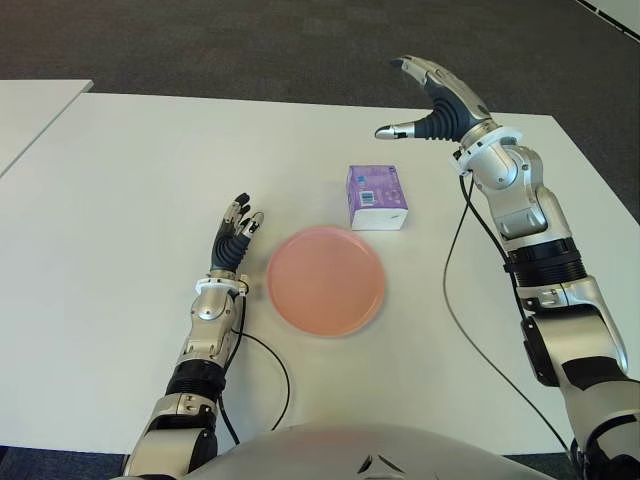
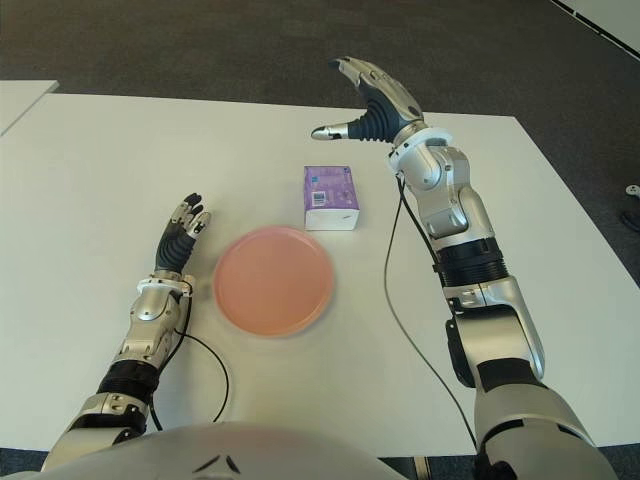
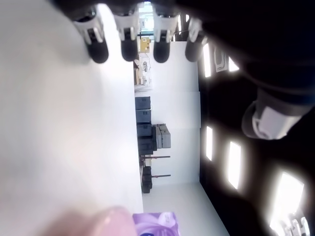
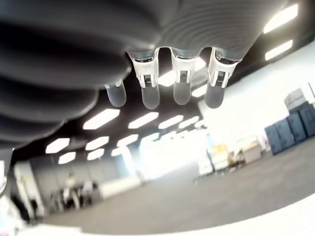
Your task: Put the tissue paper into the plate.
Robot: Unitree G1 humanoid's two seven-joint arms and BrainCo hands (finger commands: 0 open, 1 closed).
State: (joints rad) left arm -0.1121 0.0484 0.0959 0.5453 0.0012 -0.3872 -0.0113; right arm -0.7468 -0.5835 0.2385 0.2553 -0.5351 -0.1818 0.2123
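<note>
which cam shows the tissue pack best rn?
Either eye view: the whole tissue pack sits unobstructed on the table, just beyond the plate, with the open right hand raised beyond it. Left wrist view catches only a purple corner at the frame edge. Right wrist view misses it.

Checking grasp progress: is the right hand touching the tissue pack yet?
Apart. The left eye view shows the right hand open, beyond the tissue pack, with bare table between them.

Bright even overhead light, soft faint shadows, wrist views blurred up close
</note>
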